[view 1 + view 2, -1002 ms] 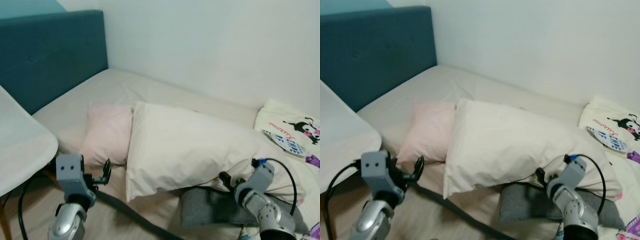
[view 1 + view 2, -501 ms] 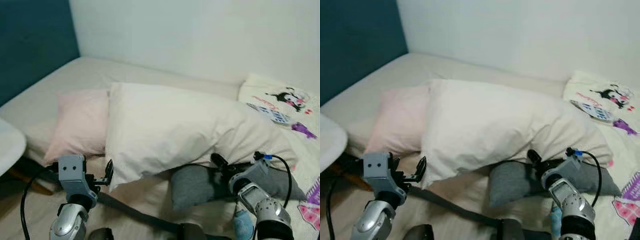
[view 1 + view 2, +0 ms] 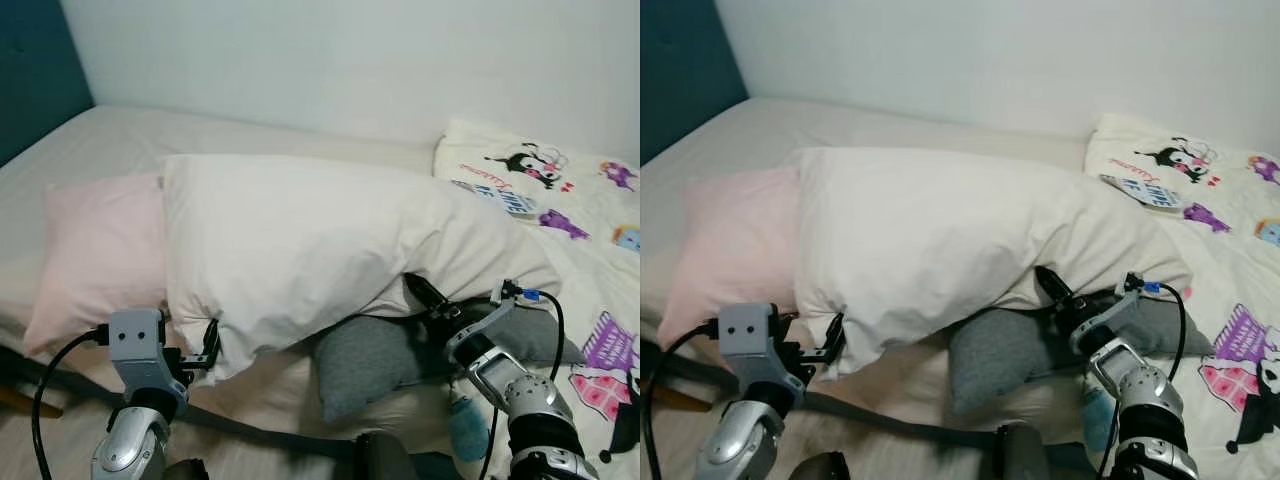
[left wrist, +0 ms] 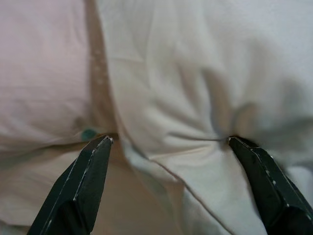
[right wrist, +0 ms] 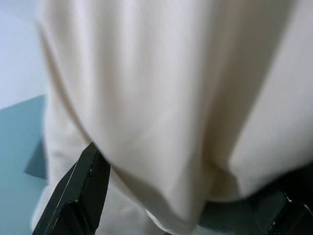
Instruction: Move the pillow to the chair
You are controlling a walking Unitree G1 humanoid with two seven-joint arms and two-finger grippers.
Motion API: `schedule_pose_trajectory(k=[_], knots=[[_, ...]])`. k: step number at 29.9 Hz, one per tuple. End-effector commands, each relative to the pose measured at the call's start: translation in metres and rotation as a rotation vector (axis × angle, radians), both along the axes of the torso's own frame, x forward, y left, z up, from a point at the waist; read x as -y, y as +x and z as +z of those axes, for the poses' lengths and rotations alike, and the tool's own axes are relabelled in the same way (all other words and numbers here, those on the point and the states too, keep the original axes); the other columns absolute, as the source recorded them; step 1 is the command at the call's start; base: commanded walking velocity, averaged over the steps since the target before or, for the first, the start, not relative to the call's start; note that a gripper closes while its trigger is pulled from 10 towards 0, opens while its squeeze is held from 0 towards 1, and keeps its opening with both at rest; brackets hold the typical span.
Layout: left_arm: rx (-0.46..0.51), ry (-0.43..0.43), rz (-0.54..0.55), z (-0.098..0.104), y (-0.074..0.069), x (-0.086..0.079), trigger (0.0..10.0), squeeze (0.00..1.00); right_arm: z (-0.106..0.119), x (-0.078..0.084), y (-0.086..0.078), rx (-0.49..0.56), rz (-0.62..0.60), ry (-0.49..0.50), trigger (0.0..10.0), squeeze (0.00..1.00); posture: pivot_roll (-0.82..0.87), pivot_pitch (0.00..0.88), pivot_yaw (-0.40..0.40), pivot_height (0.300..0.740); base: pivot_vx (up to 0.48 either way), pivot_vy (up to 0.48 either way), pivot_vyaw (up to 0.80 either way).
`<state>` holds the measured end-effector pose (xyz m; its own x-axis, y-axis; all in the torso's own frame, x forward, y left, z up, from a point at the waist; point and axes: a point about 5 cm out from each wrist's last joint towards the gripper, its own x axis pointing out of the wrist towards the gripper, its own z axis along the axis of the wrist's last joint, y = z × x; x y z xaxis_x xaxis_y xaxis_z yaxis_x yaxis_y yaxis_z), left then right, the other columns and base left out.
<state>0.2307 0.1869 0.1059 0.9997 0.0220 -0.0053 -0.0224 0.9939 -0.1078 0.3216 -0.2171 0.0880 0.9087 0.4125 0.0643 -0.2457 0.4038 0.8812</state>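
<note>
Both jaws are seen spread wide, with cream fabric lying between the fingers and nothing yet clamped. At the left gripper [image 4: 168, 147], the two black fingertips [image 4: 93, 161] are set apart against the lower left corner of the large cream pillow [image 3: 310, 250], just where it meets the pink pillow [image 3: 95, 250]. The right gripper [image 3: 1055, 295] is pushed in under the pillow's lower right edge, and its fingers [image 5: 83, 186] are seen on either side of a hanging fold of the cover. The cream pillow is laid across the bed [image 3: 130, 130], overlapping the pink pillow on the robot's left and resting over a grey cushion [image 3: 365, 360] below. A cartoon-printed quilt [image 3: 570, 200] is spread on the right, beside the pillow, and a dark teal headboard [image 3: 30, 70] is seen at far left.
</note>
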Motion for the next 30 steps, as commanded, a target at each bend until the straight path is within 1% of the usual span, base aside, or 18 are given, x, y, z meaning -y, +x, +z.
schedule_pose_trajectory(k=[1,3,6,8,9,10,13,16,17,18,19,21,23,24,26,28,29,30], knots=[[0.001,0.011,-0.028,0.003,-0.001,0.002,10.0,0.00,0.008,0.002,0.001,0.051,0.023,0.040,10.0,0.00,-0.04,0.000,-0.071,0.524,0.000,0.000,-0.47],[0.000,0.014,-0.029,0.003,-0.001,0.002,10.0,0.00,0.017,0.000,0.004,0.130,0.071,0.089,10.0,0.00,-0.04,0.000,-0.067,0.524,0.000,0.000,0.00],[-0.001,0.015,-0.030,0.003,-0.001,0.001,10.0,0.00,0.022,-0.003,0.010,0.155,0.076,0.088,10.0,0.00,-0.03,0.000,-0.063,0.524,0.000,0.000,0.00],[-0.002,0.016,-0.032,0.003,-0.001,0.001,10.0,0.00,0.024,-0.004,0.014,0.152,0.057,0.077,10.0,0.00,-0.03,0.000,-0.063,0.524,0.000,0.000,0.00],[-0.002,0.020,-0.031,0.004,-0.001,0.001,10.0,0.00,0.024,-0.008,0.022,0.109,0.025,0.049,10.0,0.00,-0.02,0.000,-0.059,0.524,0.000,0.000,0.00],[-0.002,0.020,-0.031,0.004,-0.001,0.001,10.0,0.00,0.024,-0.008,0.022,0.109,0.025,0.049,10.0,0.00,-0.02,0.000,-0.059,0.524,0.000,0.000,0.00],[0.002,0.024,-0.019,0.005,-0.002,-0.001,10.0,0.00,0.031,-0.020,0.037,0.072,-0.008,-0.019,10.0,0.00,-0.02,0.000,-0.058,0.524,0.000,0.000,0.00],[0.013,0.014,0.041,0.007,0.000,-0.010,10.0,0.00,0.035,-0.028,0.046,0.038,-0.037,-0.068,10.0,0.00,-0.01,0.000,-0.060,0.524,0.000,0.000,0.00],[0.020,0.010,0.081,0.009,0.001,-0.016,10.0,0.00,0.039,-0.032,0.050,0.040,-0.041,-0.056,10.0,0.00,-0.01,0.000,-0.062,0.524,0.000,0.000,0.00],[0.020,0.010,0.081,0.009,0.001,-0.016,10.0,0.00,0.039,-0.032,0.050,0.040,-0.041,-0.056,10.0,0.00,-0.01,0.000,-0.062,0.524,0.000,0.000,0.00],[0.028,0.004,0.124,0.012,0.003,-0.023,10.0,0.00,0.043,-0.038,0.052,0.063,-0.018,-0.079,0.0,0.00,-0.01,0.000,-0.063,0.524,0.000,0.000,0.00],[0.033,0.000,0.148,0.013,0.003,-0.027,10.0,0.00,0.045,-0.041,0.053,0.084,0.003,-0.095,0.0,0.00,-0.01,0.000,-0.062,0.524,0.000,0.000,0.00],[0.046,0.004,0.206,0.018,0.004,-0.038,10.0,0.00,0.053,-0.051,0.055,0.147,0.065,-0.085,0.0,0.00,-0.01,0.000,-0.061,0.524,0.000,0.000,0.00],[0.046,0.004,0.206,0.018,0.004,-0.038,10.0,0.00,0.053,-0.051,0.055,0.147,0.065,-0.085,0.0,0.00,-0.01,0.000,-0.061,0.524,0.000,0.000,0.00],[0.063,0.035,0.286,0.025,0.003,-0.055,10.0,0.00,0.061,-0.060,0.056,0.211,0.124,-0.124,0.0,0.00,-0.01,0.000,-0.062,0.524,0.000,0.000,0.00],[0.063,0.035,0.286,0.025,0.003,-0.055,10.0,0.00,0.061,-0.060,0.056,0.211,0.124,-0.124,0.0,0.00,-0.01,0.000,-0.062,0.524,0.000,0.000,0.00],[0.069,0.050,0.325,0.028,0.002,-0.063,10.0,0.00,0.063,-0.061,0.058,0.222,0.123,-0.143,0.0,0.00,-0.01,0.000,-0.062,0.524,0.000,0.000,0.00],[0.069,0.050,0.325,0.028,0.002,-0.063,10.0,0.00,0.063,-0.061,0.058,0.222,0.123,-0.143,0.0,0.00,-0.01,0.000,-0.062,0.524,0.000,0.000,0.00]])
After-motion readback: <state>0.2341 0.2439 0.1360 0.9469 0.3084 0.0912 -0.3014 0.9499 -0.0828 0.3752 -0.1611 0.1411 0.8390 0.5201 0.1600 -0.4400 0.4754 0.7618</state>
